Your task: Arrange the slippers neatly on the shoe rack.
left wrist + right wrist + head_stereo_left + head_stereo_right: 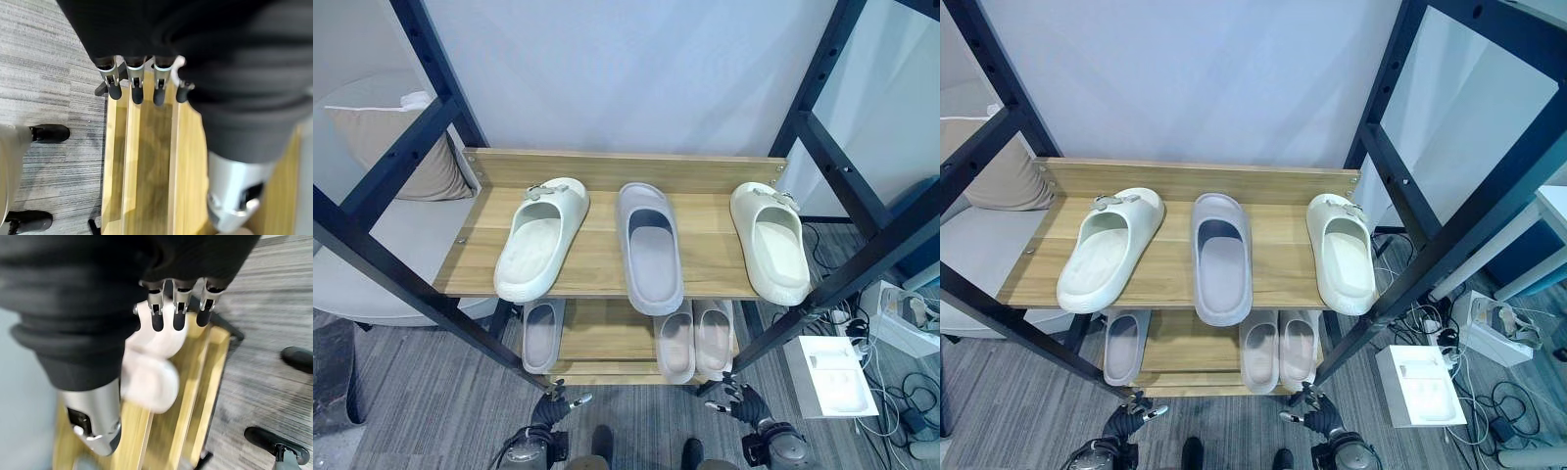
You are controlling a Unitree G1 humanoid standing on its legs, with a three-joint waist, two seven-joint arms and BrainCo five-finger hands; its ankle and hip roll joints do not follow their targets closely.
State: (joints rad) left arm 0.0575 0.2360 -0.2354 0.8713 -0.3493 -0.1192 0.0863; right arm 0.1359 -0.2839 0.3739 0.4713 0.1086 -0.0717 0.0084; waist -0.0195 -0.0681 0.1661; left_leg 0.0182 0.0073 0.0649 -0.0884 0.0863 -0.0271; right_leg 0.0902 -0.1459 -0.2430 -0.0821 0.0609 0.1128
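silver dark-tipped fingers [114, 83], ribbed black covers.

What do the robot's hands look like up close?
Each hand has silver fingers with dark rounded tips. A dark ribbed cover wraps the back of the left hand and right hand, and below it comes a smooth silver-grey arm.

The shoe rack [607, 257] has shelves of light wood with visible grain, smooth and matt, and a frame of black matt metal. The cream slippers [541, 235] and the grey slipper [649, 245] look like soft moulded foam plastic, smooth and matt. At 6 o'clock the floor [421, 392] is grey carpet, rough and striped. At 9 o'clock a beige cushion [421, 162] is cloth
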